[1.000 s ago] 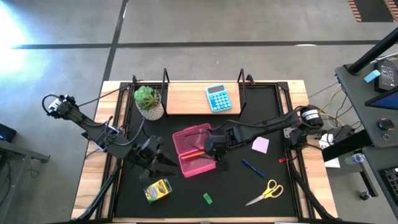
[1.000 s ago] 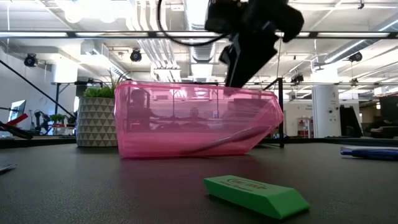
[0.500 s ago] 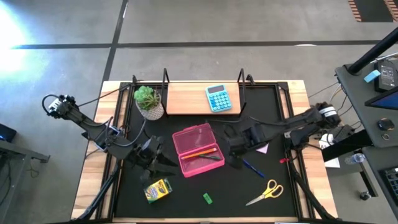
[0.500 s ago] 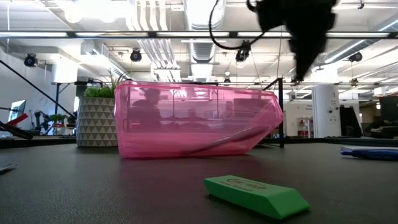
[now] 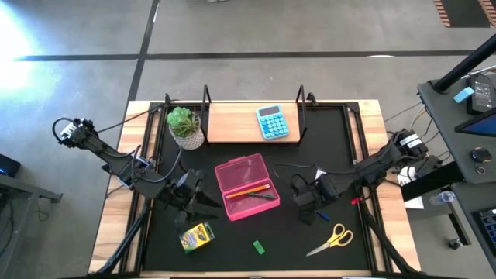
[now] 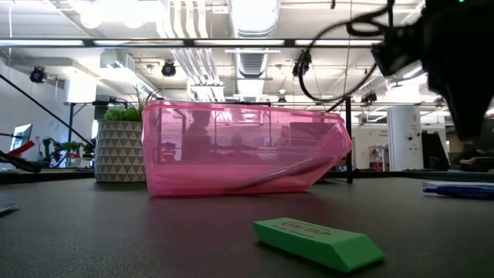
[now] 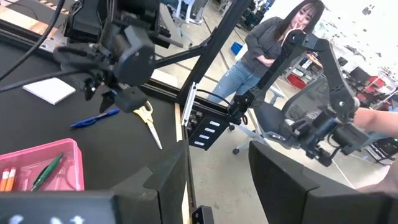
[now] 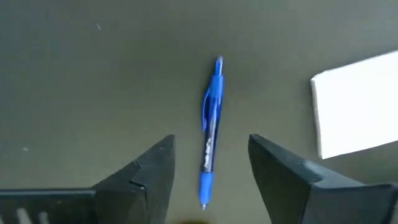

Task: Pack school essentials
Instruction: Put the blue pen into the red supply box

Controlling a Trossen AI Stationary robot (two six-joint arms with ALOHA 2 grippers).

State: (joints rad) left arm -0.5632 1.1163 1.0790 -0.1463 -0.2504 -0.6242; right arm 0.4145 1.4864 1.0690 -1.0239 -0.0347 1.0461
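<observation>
My right gripper point(image 8: 211, 143) is open and points down over the blue pen point(image 8: 210, 134), which lies flat on the black mat point(image 5: 232, 232) right of the pink box point(image 5: 244, 186). Its fingers stand on either side of the pen, above it and clear of it. The open pink box holds orange pencils point(image 5: 254, 187) and a dark green pen. Yellow-handled scissors point(image 5: 332, 238), the crayon box point(image 5: 197, 236) and a green block point(image 6: 316, 241) lie near the front edge. My left gripper point(image 7: 217, 180) waits left of the box, open, with nothing between its fingers.
A light-blue calculator point(image 5: 272, 122) lies on the wooden board at the back, and a potted plant point(image 5: 184, 126) stands at the back left. A white note pad point(image 8: 354, 112) lies close beside the pen. A person shows in the room beyond the table.
My right gripper has left its place over the pink box and gone toward the table's right and near edges, sinking a little and rolling its wrist, until it hangs over the blue pen. The box and the other things have stayed put.
</observation>
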